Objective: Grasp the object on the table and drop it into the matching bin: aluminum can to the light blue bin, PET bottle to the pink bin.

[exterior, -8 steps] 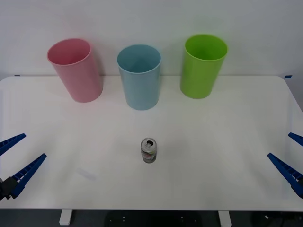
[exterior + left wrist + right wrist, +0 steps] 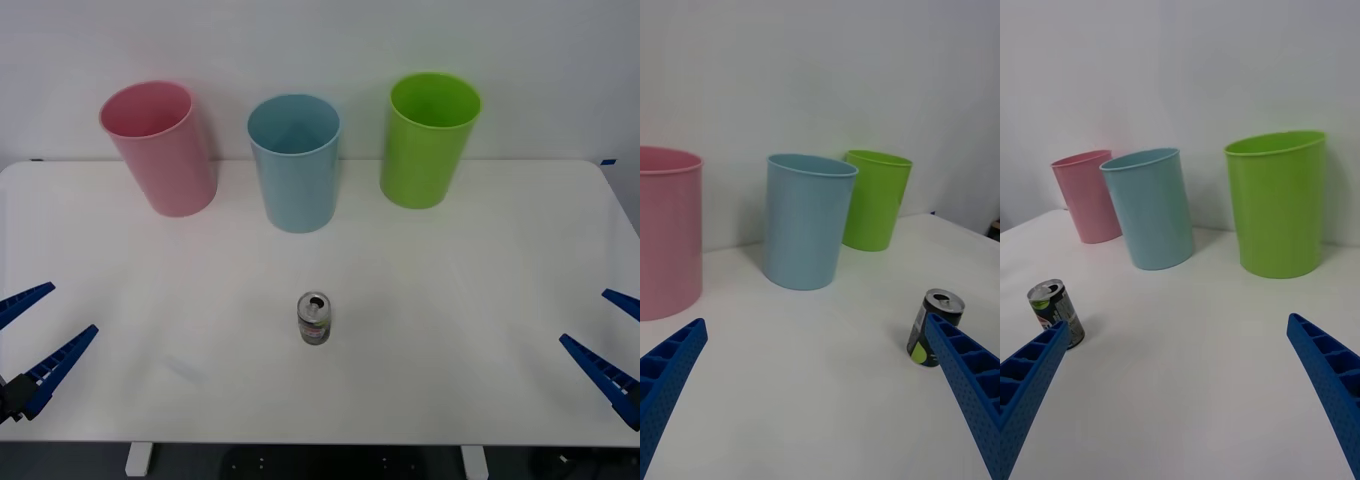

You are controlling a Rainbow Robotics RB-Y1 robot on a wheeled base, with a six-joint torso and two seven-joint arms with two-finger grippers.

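The aluminum can [image 2: 314, 318] stands upright mid-table [image 2: 450, 330], silver top, dark printed side, in front of the light blue bin [image 2: 295, 165]. Left gripper [image 2: 30, 345] and right gripper [image 2: 610, 345] sit wide apart at the table's edges, holding nothing, partly cut off by the frame

Upright aluminum can [image 2: 314, 318] (dark-sided) mid-table [image 2: 480, 300]

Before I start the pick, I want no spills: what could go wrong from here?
The aluminum can stands upright and alone on the table; a glancing finger could tip it and send it rolling. The light blue bin stands between the pink bin and a lime green bin, so a release off centre might miss.
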